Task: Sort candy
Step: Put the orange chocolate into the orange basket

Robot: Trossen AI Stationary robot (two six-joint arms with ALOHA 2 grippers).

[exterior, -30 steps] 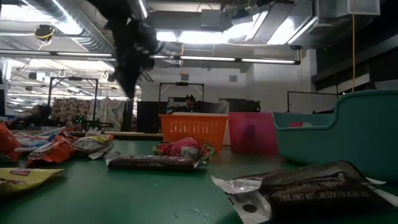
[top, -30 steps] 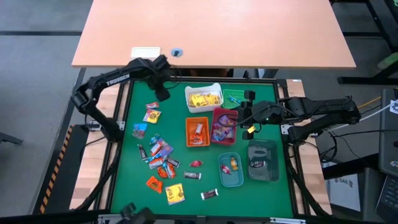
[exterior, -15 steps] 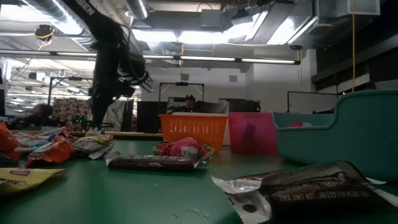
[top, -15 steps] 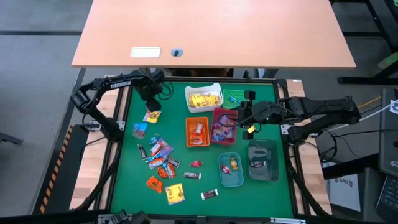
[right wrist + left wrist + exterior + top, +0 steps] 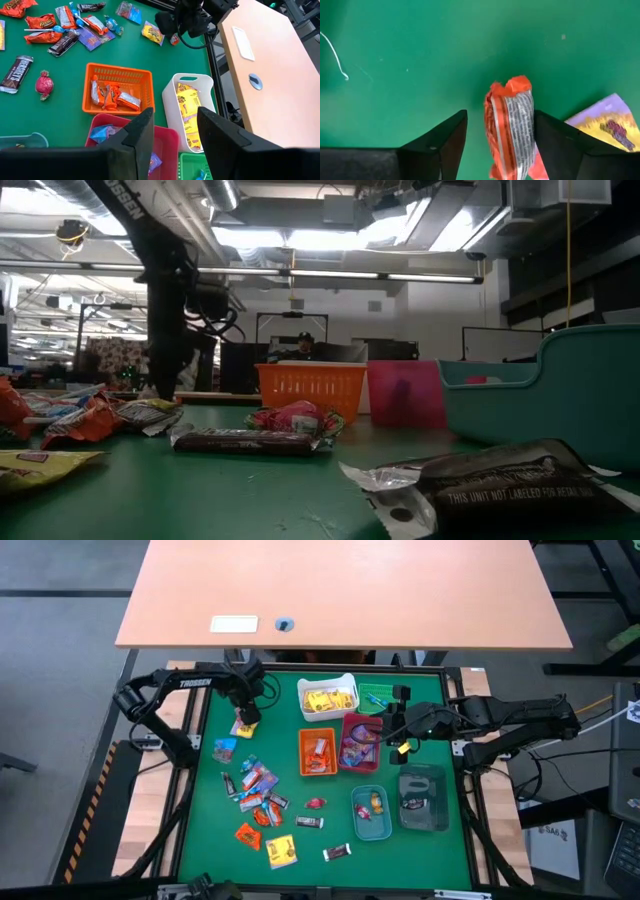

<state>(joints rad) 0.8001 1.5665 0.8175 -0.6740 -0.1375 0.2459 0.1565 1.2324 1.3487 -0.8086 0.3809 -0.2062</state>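
Near the mat's far-left edge, left hand (image 5: 243,716) unclenched astride an orange candy (image 5: 511,125), bare green ahead.

You have six bins on the green tabletop (image 5: 205,830): a white bin (image 5: 327,697), a green bin (image 5: 377,698), an orange bin (image 5: 318,753), a red bin (image 5: 359,742), a teal bin (image 5: 370,814) and a clear bin (image 5: 422,798). You have two arms, one gripper each: left gripper (image 5: 244,718), right gripper (image 5: 383,726). Loose candy (image 5: 258,790) on the mat numbers roughly fifteen pieces; overlap prevents an exact count.

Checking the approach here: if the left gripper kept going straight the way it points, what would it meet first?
Probably the orange candy, which lies between the open fingers of the left gripper, with the green table under it.
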